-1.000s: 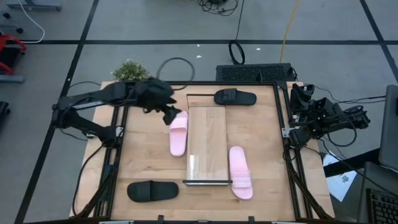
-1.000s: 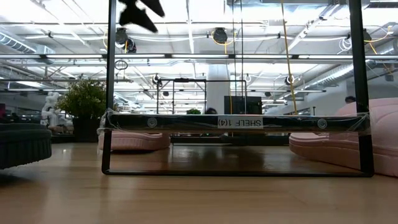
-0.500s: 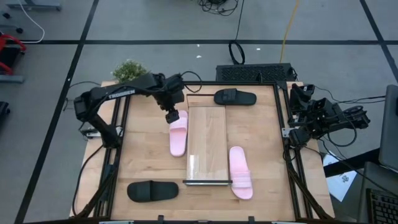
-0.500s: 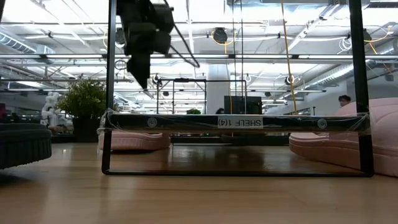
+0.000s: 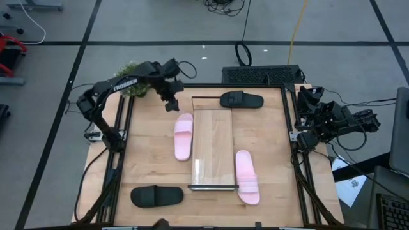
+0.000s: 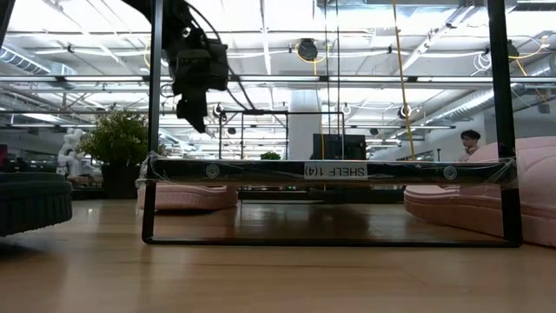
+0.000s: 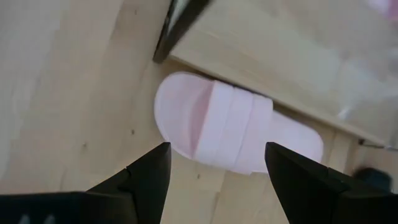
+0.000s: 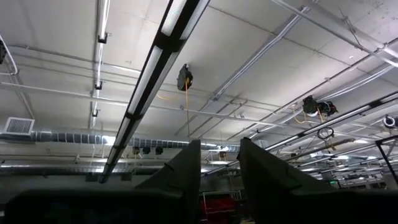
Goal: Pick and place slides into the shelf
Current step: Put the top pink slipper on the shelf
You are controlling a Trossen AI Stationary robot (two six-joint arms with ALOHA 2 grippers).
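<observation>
Left gripper (image 5: 172, 104) has pulled back toward the table's far edge, fingers (image 7: 146, 177) spread wide, empty, above the pink slide (image 5: 183, 137). That slide lies against the shelf (image 5: 212, 148)'s left side. Right gripper (image 5: 305, 97) parked at the right edge, narrow gap.

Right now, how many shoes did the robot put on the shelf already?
None yet. The shelf top is bare, and all four slides lie on the table around it: two pink and two black. The left gripper hovers open above the left pink slide. The right gripper waits beside the table.
</observation>
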